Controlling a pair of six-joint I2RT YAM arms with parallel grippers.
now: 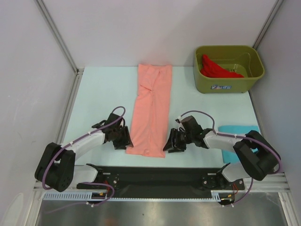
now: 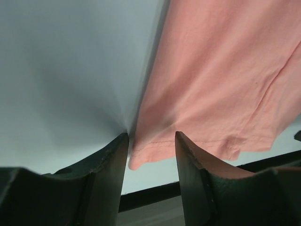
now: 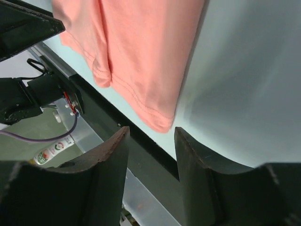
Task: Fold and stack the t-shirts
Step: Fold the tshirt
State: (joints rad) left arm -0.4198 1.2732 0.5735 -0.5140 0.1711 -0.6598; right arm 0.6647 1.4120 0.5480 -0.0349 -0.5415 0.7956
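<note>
At the 6 o'clock hem of the pink shirt [image 1: 151, 103], my left tool [image 1: 125, 141] and right tool [image 1: 170, 143] gape half-open, empty; I must pinch both corners squarely, then fold toward 12.

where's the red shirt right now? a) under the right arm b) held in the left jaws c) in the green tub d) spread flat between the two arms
c: the red t-shirt lies bunched inside the olive-green tub at the table's far right corner.

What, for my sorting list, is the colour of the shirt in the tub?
Shirt is red; top external view.
</note>
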